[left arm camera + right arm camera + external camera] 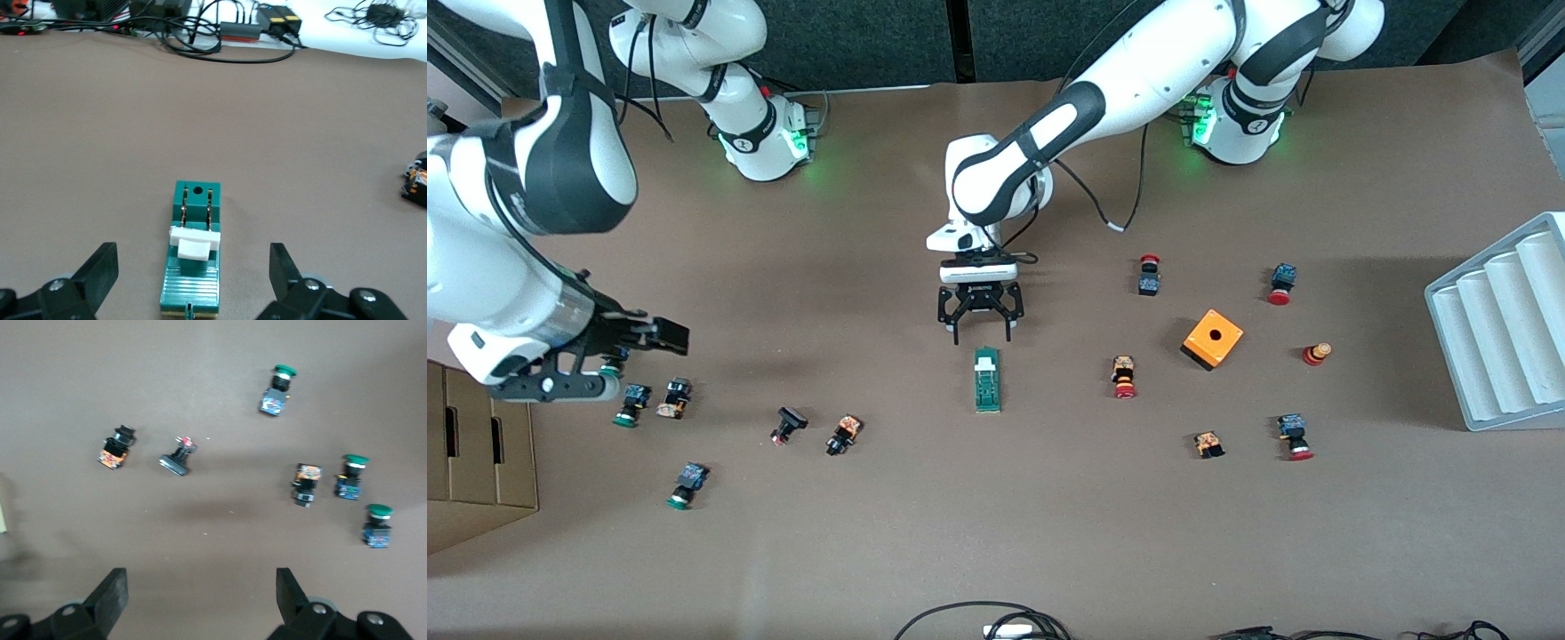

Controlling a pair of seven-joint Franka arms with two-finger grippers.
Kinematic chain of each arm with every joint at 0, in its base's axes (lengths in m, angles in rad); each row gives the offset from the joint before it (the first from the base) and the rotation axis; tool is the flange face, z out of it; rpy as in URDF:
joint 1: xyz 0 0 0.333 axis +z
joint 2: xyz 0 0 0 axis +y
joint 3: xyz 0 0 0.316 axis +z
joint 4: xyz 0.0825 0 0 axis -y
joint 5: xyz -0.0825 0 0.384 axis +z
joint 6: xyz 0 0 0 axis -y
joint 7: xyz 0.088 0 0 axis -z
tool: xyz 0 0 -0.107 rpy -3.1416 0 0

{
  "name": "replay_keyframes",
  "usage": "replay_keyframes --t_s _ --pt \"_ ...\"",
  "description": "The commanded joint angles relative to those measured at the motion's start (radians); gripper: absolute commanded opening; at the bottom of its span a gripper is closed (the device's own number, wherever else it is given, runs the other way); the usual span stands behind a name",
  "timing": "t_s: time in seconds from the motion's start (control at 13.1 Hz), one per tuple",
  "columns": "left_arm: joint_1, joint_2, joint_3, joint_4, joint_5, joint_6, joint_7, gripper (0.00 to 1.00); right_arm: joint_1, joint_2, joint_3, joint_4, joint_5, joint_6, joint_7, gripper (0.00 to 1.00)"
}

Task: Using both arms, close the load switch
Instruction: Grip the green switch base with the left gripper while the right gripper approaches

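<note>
Switch [987, 380] lay under my left gripper [979, 333], jaws spread. My right gripper [649, 336], also spread, hung over the buttons [652, 400]. Descending off-centre risked shoving it sideways.

surface: brown table [871, 551] under even light | toward left arm's end: grey ridged rack [1498, 324] stood on the table | toward right arm's end: cardboard box [476, 458] at table's edge | above table: dark wall panels [854, 40]

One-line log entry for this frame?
left tool: open, above load switch | right tool: open, over green buttons | switch: untouched
</note>
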Motion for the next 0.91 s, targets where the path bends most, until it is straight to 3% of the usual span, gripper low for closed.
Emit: replay_keyframes --t_s 0.0,0.3,0.84 --pt "-0.010 0.035 0.012 0.004 0.121 -0.014 -0.097 1.00 0.038 0.041 -0.005 0.019 0.042 0.038 0.086 1.00" --pt "-0.031 0.132 0.012 0.025 0.240 -0.155 -0.157 1.00 0.108 0.101 -0.005 0.025 0.126 0.104 0.285 1.00" --pt "-0.049 0.192 0.013 0.061 0.304 -0.192 -0.217 0.98 0.245 0.228 -0.005 0.120 0.236 0.206 0.669 1.00"
